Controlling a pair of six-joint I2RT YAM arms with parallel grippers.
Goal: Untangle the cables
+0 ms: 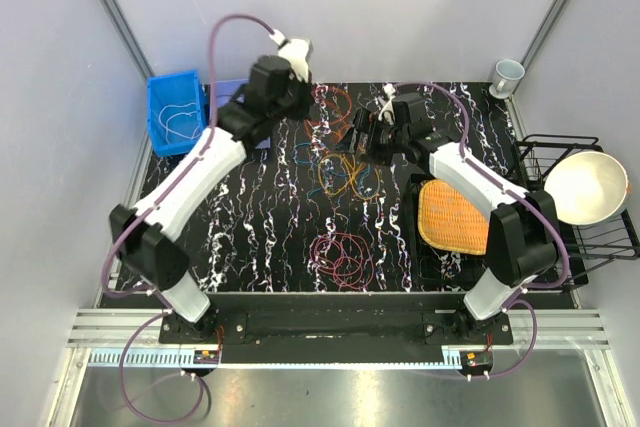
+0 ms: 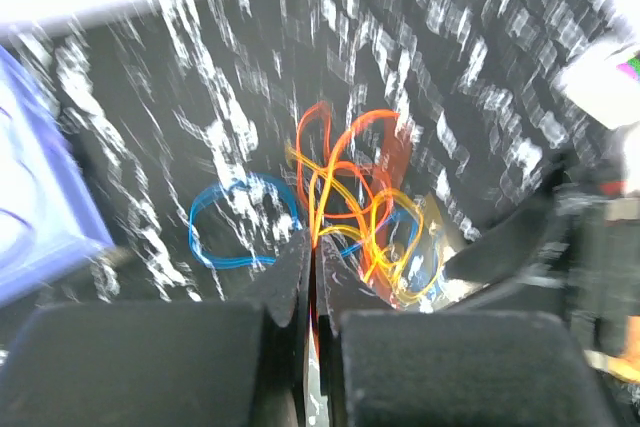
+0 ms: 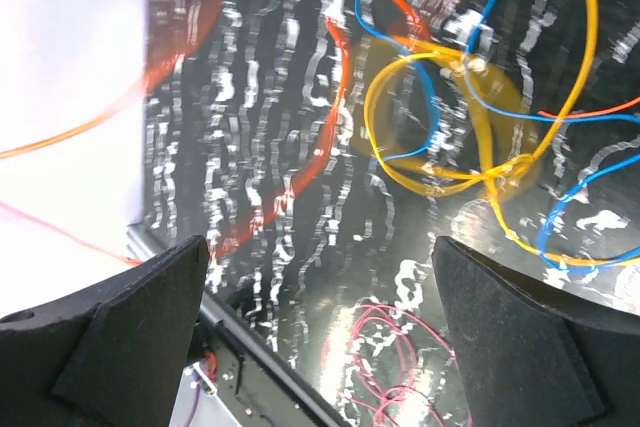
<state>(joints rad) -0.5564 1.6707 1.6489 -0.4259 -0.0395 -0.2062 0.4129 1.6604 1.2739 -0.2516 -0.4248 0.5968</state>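
The cables (image 1: 345,172) sit as a knotted tangle of yellow, blue and orange at mid-counter, toward the far edge. More orange loops (image 1: 328,107) lie just beyond it by the far edge, and a magenta-red bundle (image 1: 340,252) lies apart toward the near edge. The left gripper (image 2: 313,257) has its fingers pressed together on an orange strand (image 2: 322,187) that leads into the tangle, though blur hides the exact grip, while the right gripper (image 3: 318,257) hangs over the tangle with its fingers spread wide, holding nothing. A blue bin (image 1: 175,112) stands at the far left corner and a woven orange mat (image 1: 452,215) lies toward the right edge.
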